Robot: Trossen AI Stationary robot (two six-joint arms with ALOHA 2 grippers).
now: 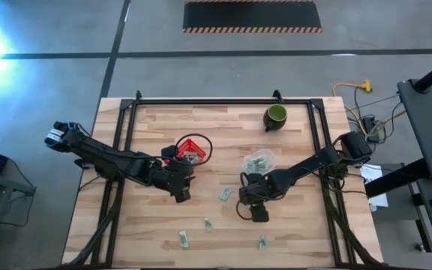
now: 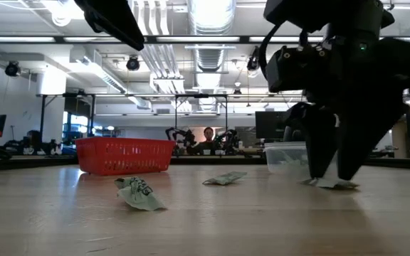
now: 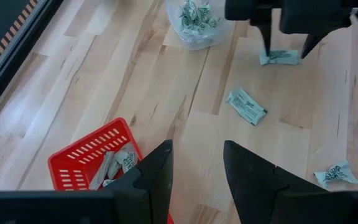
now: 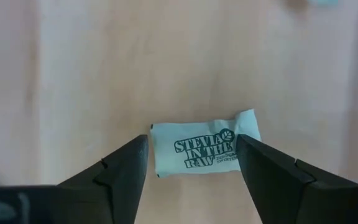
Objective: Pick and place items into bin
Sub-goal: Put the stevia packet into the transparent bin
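Observation:
A white packet printed in green [image 4: 197,149] lies flat on the wooden table. My right gripper [image 4: 191,168] points down over it, open, with one finger at each short end; the low view shows its fingertips down at the packet [image 2: 329,183]. My left gripper [image 3: 197,168] hangs open and empty above the near side of the red bin [image 3: 86,155], which holds a few packets. More packets [image 3: 246,106] [image 3: 335,174] [image 1: 184,238] lie loose on the table. My right gripper comes at the packet from above, its fingers along the packet's length. One fingertip [image 4: 253,155] overlaps the packet's crimped end [image 4: 244,124]; the other stands just off the opposite end. I cannot tell whether either one touches it. The packet lies flat on the table.
A clear tub [image 1: 259,160] with several packets lies just beyond my right gripper. A dark green cup [image 1: 276,116] stands at the far right. The red bin [image 1: 191,150] sits left of centre. Black frame rails [image 1: 223,101] run along the table's sides and far edge.

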